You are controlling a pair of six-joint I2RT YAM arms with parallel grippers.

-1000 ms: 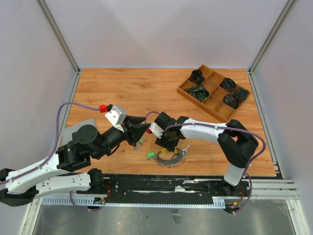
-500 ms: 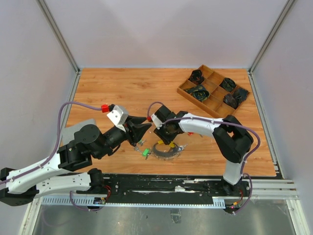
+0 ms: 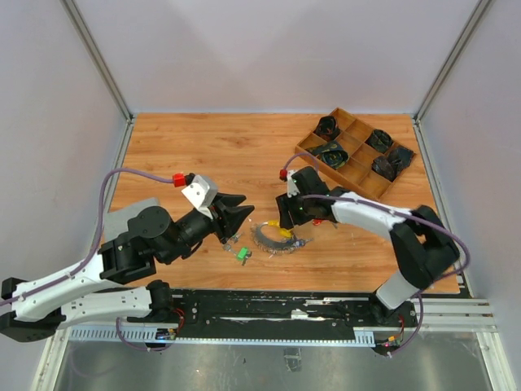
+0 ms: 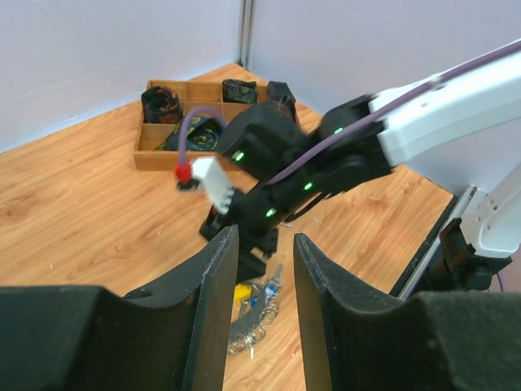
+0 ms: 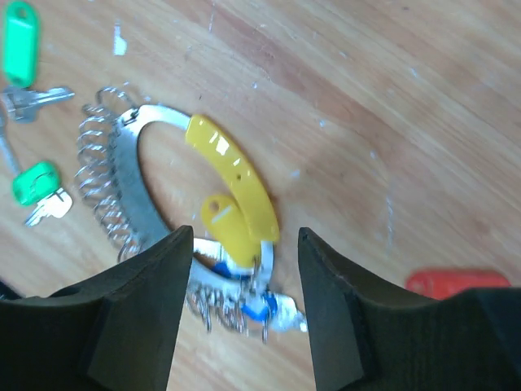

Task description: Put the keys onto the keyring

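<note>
The keyring [image 3: 273, 239] lies flat on the wood, a silvery coil ring [image 5: 102, 189] with a yellow curved piece [image 5: 232, 167]. A yellow tag [image 5: 224, 230] and blue-headed keys [image 5: 264, 305] hang on it. Two green-tagged keys [image 5: 20, 50] [image 5: 37, 183] lie loose beside the ring, and one of their tags also shows in the top view [image 3: 242, 254]. A red tag [image 5: 456, 283] lies to the other side. My right gripper [image 5: 244, 236] [image 3: 282, 224] is open and empty just above the ring's yellow end. My left gripper [image 4: 264, 238] [image 3: 242, 210] is open and empty, left of the ring, which shows between its fingers [image 4: 256, 308].
A wooden divided tray [image 3: 356, 153] with dark bundles in its compartments stands at the back right. The right arm's wrist [image 4: 269, 175] fills the middle of the left wrist view. The table's near edge rail [image 3: 285, 305] runs between the arms' bases.
My right gripper has moved away from the near edge. The keyring has shifted with it, farther onto the table. My left gripper has barely moved.
</note>
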